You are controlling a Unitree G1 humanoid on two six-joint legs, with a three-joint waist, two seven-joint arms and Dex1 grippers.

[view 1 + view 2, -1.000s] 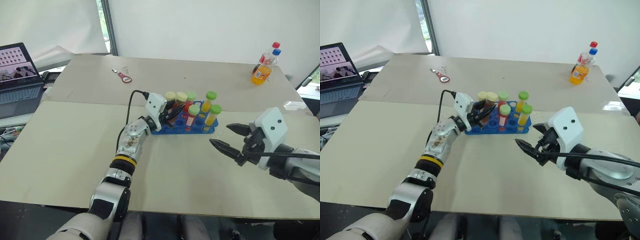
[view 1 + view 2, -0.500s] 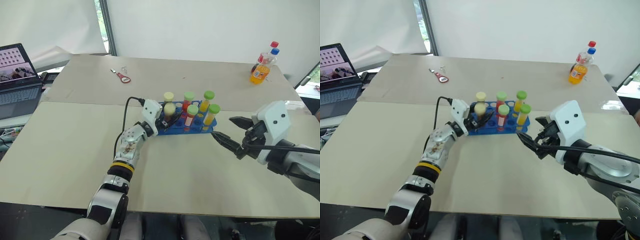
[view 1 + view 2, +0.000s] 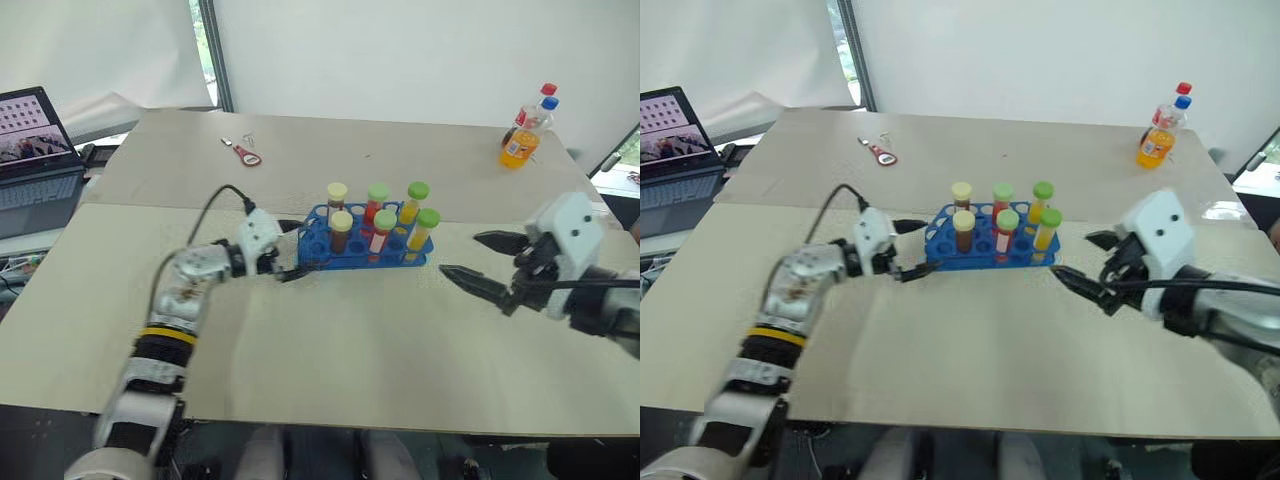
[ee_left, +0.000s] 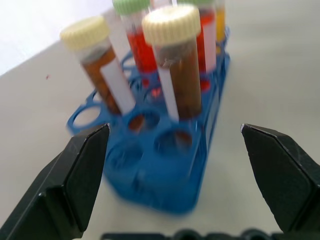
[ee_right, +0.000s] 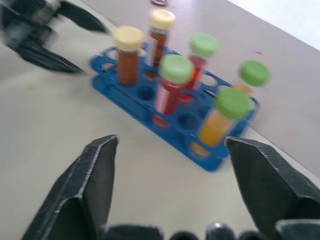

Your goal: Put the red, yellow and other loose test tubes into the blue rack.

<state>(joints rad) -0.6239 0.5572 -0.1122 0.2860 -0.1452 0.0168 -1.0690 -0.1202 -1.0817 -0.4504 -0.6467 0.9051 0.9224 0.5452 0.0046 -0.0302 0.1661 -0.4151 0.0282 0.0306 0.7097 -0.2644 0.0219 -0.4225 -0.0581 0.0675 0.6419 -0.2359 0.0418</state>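
Note:
The blue rack (image 3: 362,252) stands mid-table with several tubes upright in its holes. Two cream-capped amber-brown tubes (image 3: 341,230) occupy its left end, two green-capped red tubes (image 3: 383,230) the middle, and two green-capped yellow tubes (image 3: 424,230) the right end. My left gripper (image 3: 292,250) is open just off the rack's left end, with nothing between its fingers (image 4: 75,185). In the left wrist view the nearest amber tube (image 4: 180,75) stands free of both fingers. Off the rack's right end my right gripper (image 3: 462,254) hovers open and empty, its fingers (image 5: 90,185) apart.
An orange soda bottle (image 3: 522,142) stands at the far right corner, with a red-capped bottle behind it. A small red-handled tool (image 3: 249,153) lies at the far left-centre. An open laptop (image 3: 35,150) sits off the table's left edge.
My left gripper opened, let go of a cream-capped amber tube that now stands in the rack, and drew back to the left. The right gripper shifted slightly right.

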